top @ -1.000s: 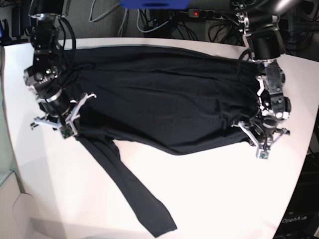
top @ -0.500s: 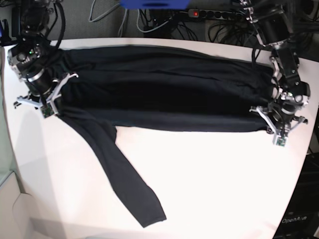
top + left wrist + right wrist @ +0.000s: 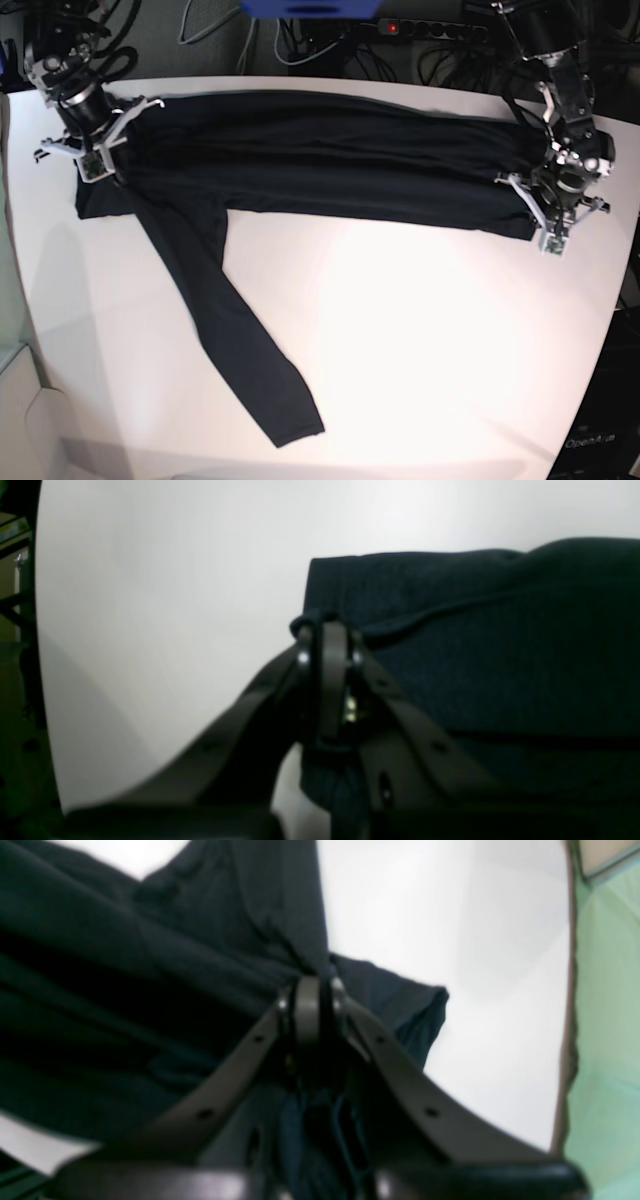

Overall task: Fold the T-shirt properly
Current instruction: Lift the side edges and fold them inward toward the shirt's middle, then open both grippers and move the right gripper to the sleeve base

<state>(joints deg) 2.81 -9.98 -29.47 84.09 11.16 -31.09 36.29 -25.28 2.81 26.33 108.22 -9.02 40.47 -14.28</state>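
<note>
The black T-shirt [image 3: 320, 170] lies as a long folded band across the far part of the white table [image 3: 430, 340]. One long sleeve [image 3: 230, 330] trails from its left end toward the near edge. My left gripper [image 3: 548, 205] is at the band's right end, shut on a corner of the cloth. The left wrist view shows that gripper [image 3: 327, 630] pinching the T-shirt's [image 3: 500, 655] edge. My right gripper [image 3: 100, 150] is at the band's left end. Up close, this gripper [image 3: 310, 987] is shut on bunched T-shirt [image 3: 125, 965] fabric.
Cables and a power strip [image 3: 400, 27] with a red light lie behind the table's far edge, beside a blue object [image 3: 310, 8]. A pale green surface [image 3: 605, 1040] borders the table past the right gripper. The table's right edge curves inward toward the front.
Both grippers have moved toward the table's far edge with the shirt's near edge, folding the body into a narrower band. The loose sleeve was dragged farther back.
</note>
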